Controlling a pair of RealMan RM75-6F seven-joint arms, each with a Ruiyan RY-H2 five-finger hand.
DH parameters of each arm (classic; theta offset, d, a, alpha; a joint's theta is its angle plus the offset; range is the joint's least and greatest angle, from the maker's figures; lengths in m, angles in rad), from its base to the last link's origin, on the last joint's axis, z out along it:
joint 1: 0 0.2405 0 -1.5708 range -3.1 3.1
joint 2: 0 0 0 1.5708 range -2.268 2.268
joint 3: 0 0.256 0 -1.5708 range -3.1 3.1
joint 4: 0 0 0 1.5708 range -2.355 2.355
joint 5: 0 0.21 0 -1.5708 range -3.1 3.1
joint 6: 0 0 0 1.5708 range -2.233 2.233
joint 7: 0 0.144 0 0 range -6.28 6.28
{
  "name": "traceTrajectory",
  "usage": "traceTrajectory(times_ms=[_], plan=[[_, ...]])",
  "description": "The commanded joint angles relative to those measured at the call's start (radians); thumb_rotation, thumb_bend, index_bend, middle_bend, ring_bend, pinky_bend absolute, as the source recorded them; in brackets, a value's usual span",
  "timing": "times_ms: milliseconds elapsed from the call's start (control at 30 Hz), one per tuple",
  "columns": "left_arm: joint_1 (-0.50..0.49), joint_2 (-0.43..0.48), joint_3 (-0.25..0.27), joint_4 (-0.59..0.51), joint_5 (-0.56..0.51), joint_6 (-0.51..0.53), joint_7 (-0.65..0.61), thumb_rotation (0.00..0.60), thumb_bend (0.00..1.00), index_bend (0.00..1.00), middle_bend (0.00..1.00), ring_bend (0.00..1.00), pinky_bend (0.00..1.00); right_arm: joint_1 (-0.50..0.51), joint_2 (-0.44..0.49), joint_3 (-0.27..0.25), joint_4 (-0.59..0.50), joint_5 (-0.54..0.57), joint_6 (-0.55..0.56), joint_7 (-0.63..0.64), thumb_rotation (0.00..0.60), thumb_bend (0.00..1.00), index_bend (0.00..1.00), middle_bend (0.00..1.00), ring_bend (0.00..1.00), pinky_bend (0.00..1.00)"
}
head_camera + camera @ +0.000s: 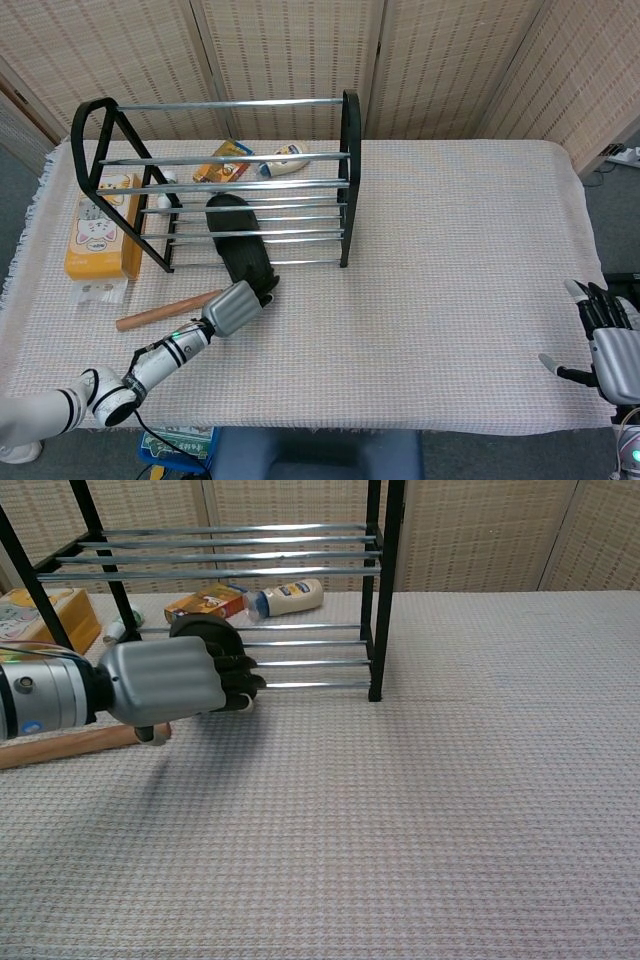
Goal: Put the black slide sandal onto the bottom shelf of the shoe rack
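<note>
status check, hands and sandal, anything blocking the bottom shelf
Left hand grips black slide sandal at its heel, toe end over bottom shelf rails. Right hand open, idle at table edge. Nothing blocking on the rails.

Print on box (103, 225) and bottle (285, 597) illegible.

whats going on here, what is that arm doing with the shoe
The robot's left hand holds the heel end of the black slide sandal and is pushing it toe-first onto the bottom shelf of the shoe rack. The front part already lies over the lower bars; the heel end is off the shelf, toward the robot. The right hand rests idle at the table's edge, holding nothing.
</note>
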Motion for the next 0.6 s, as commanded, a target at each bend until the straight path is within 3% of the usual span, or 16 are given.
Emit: traceTrajectory(times_ms=[33, 400, 600], plan=[[0.001, -0.001, -0.002, 0.005, -0.011, -0.003, 0.003, 0.6, 0.13, 0.23, 0.1, 0.01, 0.27, -0.001, 0.0, 0.0, 0.0, 0.0, 0.001, 0.0, 0.6, 0.1, 0.0, 0.07, 0.02, 0.04], [0.015, 0.011, -0.001, -0.014, -0.073, 0.001, 0.041, 0.6, 0.13, 0.23, 0.1, 0.01, 0.27, -0.002, -0.001, -0.002, -0.001, -0.003, 0.003, -0.002, 0.6, 0.1, 0.0, 0.07, 0.02, 0.04], [0.042, 0.048, 0.0, -0.102, -0.113, 0.026, 0.016, 0.6, 0.13, 0.2, 0.1, 0.01, 0.27, -0.002, -0.001, -0.001, -0.001, -0.002, 0.005, -0.001, 0.6, 0.1, 0.0, 0.07, 0.02, 0.04]])
